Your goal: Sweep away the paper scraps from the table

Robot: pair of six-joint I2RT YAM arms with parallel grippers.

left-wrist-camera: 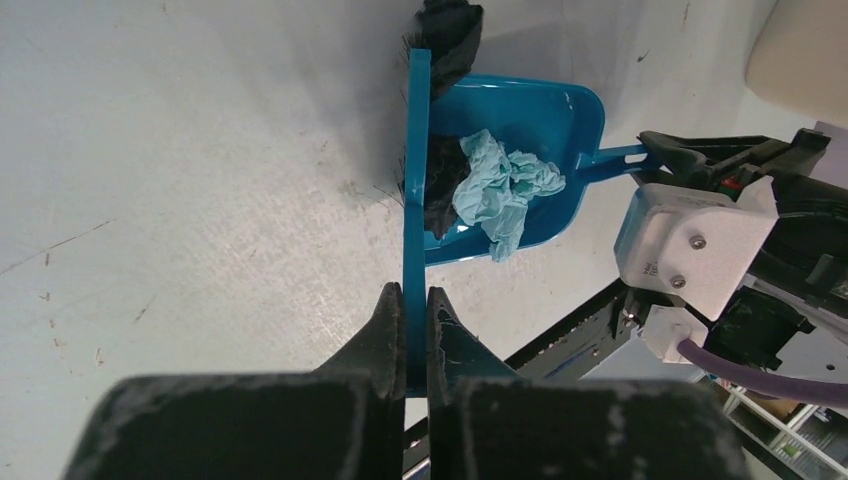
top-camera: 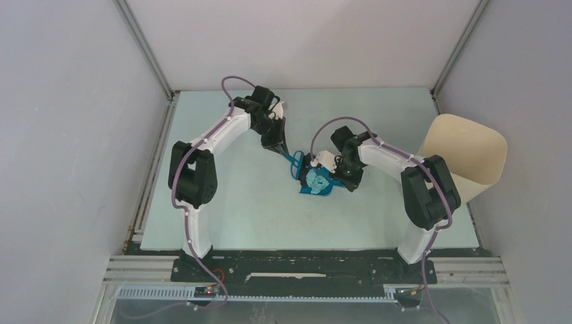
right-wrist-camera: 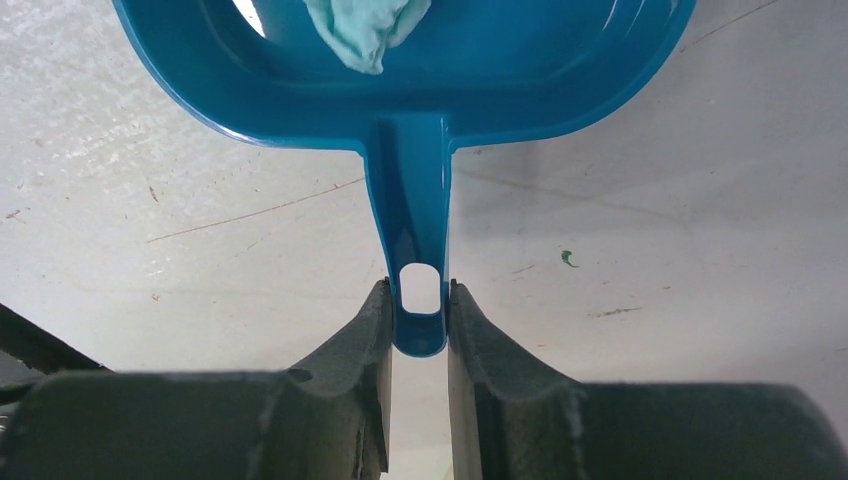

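Note:
The pale mint-green table carries a blue dustpan at its middle. Light blue paper scraps lie inside the pan and black ones at its mouth; a light blue scrap also shows in the right wrist view. My left gripper is shut on the blue hand brush's handle, its black bristles at the pan's mouth. My right gripper is shut on the dustpan's handle. A tiny green scrap lies on the table beside the handle.
A tall beige bin stands at the table's right edge. Grey walls and metal frame posts close in the back and sides. The black base rail runs along the near edge.

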